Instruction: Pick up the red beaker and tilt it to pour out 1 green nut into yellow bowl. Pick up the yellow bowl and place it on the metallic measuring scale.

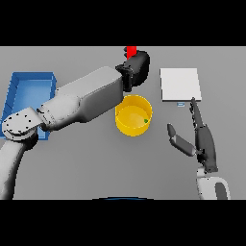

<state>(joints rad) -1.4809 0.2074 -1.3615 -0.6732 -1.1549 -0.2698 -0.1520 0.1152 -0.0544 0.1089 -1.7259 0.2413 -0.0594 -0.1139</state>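
L hand [136,67] is clamped on the red beaker [130,50] at top centre, green nut [145,120] sits in the yellow bowl [134,115] mid-frame, R hand [204,141] splayed open lower right; risk: L forearm knocks bowl w/ any backswing.

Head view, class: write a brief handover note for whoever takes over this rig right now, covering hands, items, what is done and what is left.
Left hand: fingers shut on the red beaker, held beyond the yellow bowl.
Right hand: open, idle, to the bowl's right, below the metallic measuring scale.
Done: one green nut lies in the bowl, which sits on the table left of the scale.
Left: put the beaker down, lift the bowl, place it on the scale.
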